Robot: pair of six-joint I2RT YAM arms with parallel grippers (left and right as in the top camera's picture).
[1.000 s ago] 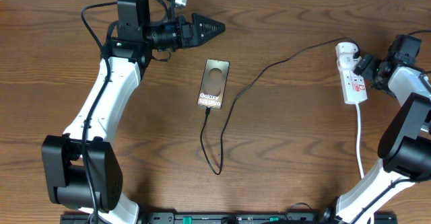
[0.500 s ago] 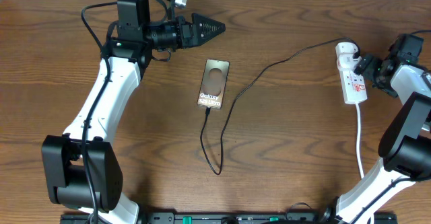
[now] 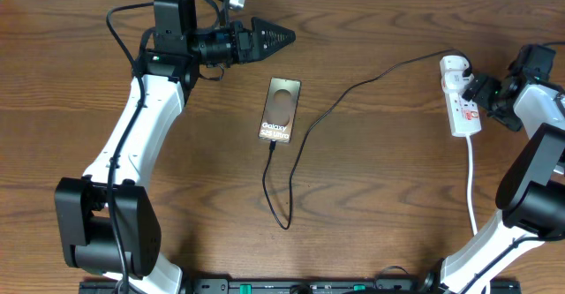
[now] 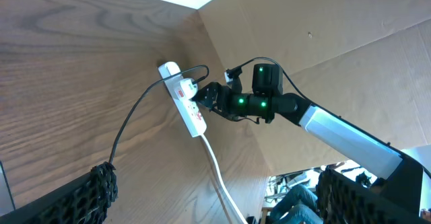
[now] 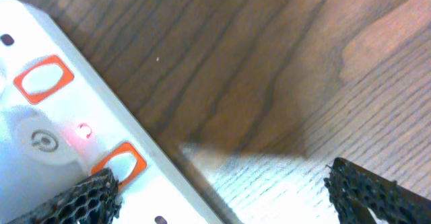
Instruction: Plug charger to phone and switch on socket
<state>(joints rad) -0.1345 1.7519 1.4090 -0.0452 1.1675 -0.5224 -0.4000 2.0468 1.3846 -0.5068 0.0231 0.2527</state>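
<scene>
Left gripper [image 3: 289,36] is hanging wide open, holding nothing, up by the far edge of the brown wooden table [image 3: 388,188]. The small flat smartphone [image 3: 280,110] with the brownish "Galaxy" face is lying mid-table. The long thin black charger cable [image 3: 344,88] is meeting its near short edge, then looping right to the narrow white power strip [image 3: 460,100]. Right gripper [image 3: 479,89] is sitting spread open against the strip's side, gripping nothing. A small red light [image 5: 83,131] is glowing on the strip.

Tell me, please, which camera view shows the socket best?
The overhead view: the whole socket shows from above, white cord included. The left wrist view also shows it whole, but slanted and far off. The right wrist view shows only one part, with a lit red lamp.
</scene>
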